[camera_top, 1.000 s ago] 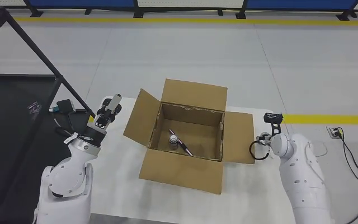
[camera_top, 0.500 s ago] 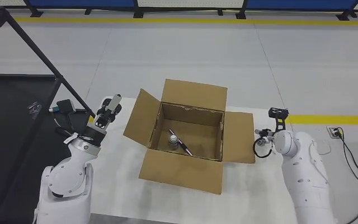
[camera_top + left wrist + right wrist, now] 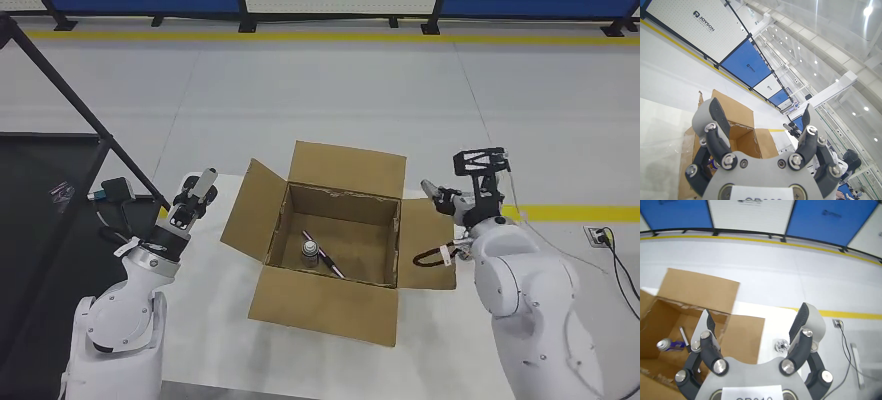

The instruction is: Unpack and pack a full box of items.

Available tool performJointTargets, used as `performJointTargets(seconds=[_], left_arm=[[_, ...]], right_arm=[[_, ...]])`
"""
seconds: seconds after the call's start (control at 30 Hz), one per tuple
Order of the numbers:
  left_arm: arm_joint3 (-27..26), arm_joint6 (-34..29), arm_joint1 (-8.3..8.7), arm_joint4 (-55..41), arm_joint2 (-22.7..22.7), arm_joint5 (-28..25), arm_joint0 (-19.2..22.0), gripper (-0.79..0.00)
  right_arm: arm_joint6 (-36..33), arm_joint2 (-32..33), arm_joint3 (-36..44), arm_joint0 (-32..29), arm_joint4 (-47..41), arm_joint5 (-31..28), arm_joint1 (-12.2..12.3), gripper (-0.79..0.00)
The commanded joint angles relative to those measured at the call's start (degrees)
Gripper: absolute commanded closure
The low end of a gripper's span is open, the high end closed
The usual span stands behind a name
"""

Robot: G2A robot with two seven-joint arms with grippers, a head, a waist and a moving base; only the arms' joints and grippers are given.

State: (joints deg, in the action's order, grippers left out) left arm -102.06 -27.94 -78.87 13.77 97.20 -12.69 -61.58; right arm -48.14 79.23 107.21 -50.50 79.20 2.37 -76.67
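Note:
The open cardboard box (image 3: 300, 300) stands mid-table with all flaps folded out. On its floor lie a small spray can (image 3: 310, 247) and a thin pen-like stick (image 3: 328, 260). The can (image 3: 670, 344) and stick (image 3: 683, 335) also show in the right wrist view. My right gripper (image 3: 755, 309) is open and empty, held above the far end of the box's right flap (image 3: 428, 245). My left gripper (image 3: 761, 108) is open and empty too, pointing upward just outside the left flap (image 3: 245, 210); in the top view this left gripper (image 3: 203, 184) is at the table's far left.
A small round metal piece (image 3: 781, 345) lies on the white table beside the right flap. Clear plastic film (image 3: 662, 144) lies on the table left of the box. A black frame (image 3: 70, 100) and dark panel stand off the table's left side.
My right arm has lifted from low beside the right flap and swung toward the far side, with its gripper now above the flap's far end. The left arm and box contents stayed still.

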Motion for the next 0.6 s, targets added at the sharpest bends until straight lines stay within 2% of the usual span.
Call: performJointTargets(seconds=[0.0,0.1,0.2,0.3,0.5,0.57], left_arm=[[0.0,0.0,0.0,0.0,0.0,0.0,0.0,-0.785],[0.0,0.0,0.0,0.0,0.0,0.0,0.0,-0.785],[0.0,0.0,0.0,0.0,0.0,0.0,0.0,-0.785],[0.0,0.0,0.0,0.0,0.0,0.0,0.0,-0.785],[0.27,0.01,0.0,-0.02,-0.03,0.37,-0.16,-0.785],[2.18,2.4,0.0,-0.02,0.16,4.52,0.35,-0.785]], right_arm=[[-2.14,-3.32,-2.29,2.63,-4.39,-7.92,-0.15,-0.785],[-6.72,-8.36,-8.43,7.9,-9.51,-15.9,-0.61,-0.785],[-9.66,-14.44,-15.85,13.33,-13.32,-20.21,-1.58,-0.785],[-10.98,-20.64,-23.75,18.36,-15.93,-22.0,-2.96,-0.785],[-6.95,-30.62,-39.01,25.83,-21.73,-22.53,-6.57,-0.785],[-4.95,-33.35,-42.93,27.67,-22.65,-21.79,-7.9,-0.785]])
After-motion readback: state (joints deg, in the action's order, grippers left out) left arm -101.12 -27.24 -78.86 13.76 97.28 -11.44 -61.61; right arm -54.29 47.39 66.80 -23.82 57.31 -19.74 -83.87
